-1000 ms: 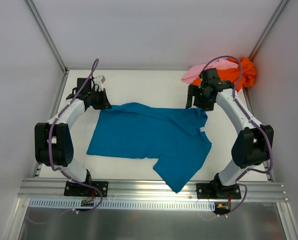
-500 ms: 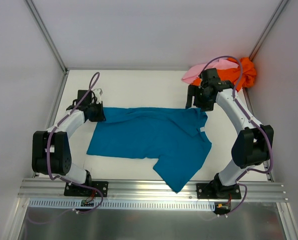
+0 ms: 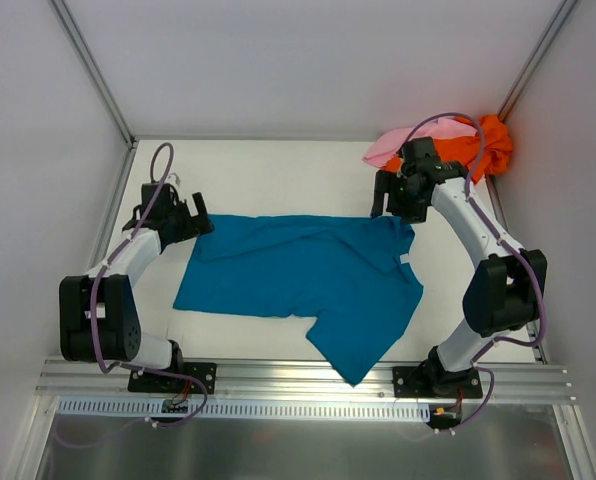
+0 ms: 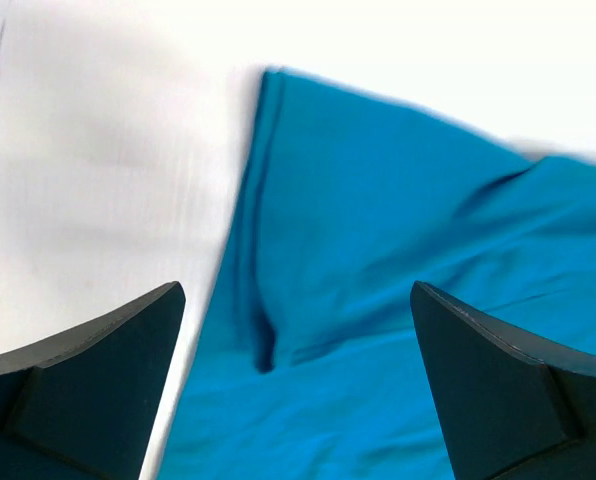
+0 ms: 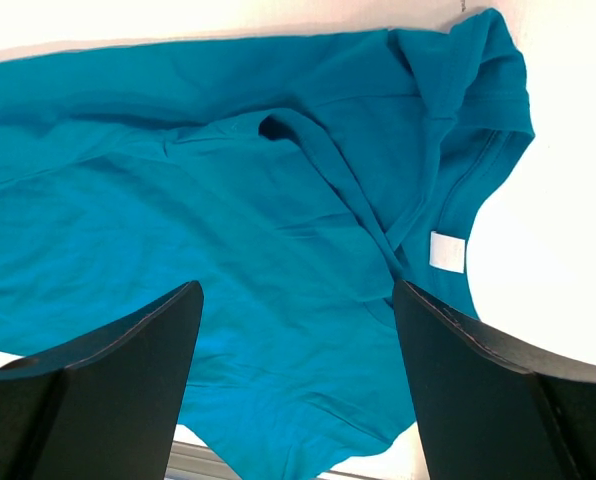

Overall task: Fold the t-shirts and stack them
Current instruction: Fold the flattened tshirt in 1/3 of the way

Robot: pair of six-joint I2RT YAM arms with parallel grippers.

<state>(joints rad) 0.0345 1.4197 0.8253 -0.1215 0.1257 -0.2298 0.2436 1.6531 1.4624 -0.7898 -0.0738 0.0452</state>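
Observation:
The teal-blue t-shirt (image 3: 298, 275) lies spread across the middle of the table, its white neck tag (image 3: 402, 259) to the right and one part trailing toward the front edge. My left gripper (image 3: 200, 224) stands open at the shirt's far-left corner. In the left wrist view the gripper (image 4: 296, 300) has only loose teal cloth (image 4: 378, 220) beneath it. My right gripper (image 3: 386, 205) is open above the shirt's collar end. The right wrist view shows this gripper (image 5: 296, 295) over the cloth, with the tag (image 5: 446, 251) close by. The orange t-shirt (image 3: 486, 145) and the pink t-shirt (image 3: 408, 145) lie bunched at the back right.
Metal frame posts (image 3: 93, 75) and white walls close in the table on the left, right and back. An aluminium rail (image 3: 298, 380) runs along the front edge between the arm bases. Bare white table (image 3: 278, 175) lies behind the teal shirt.
My left gripper has opened and let go of the shirt's far-left corner after drawing it leftward and nearer. The right arm has not moved.

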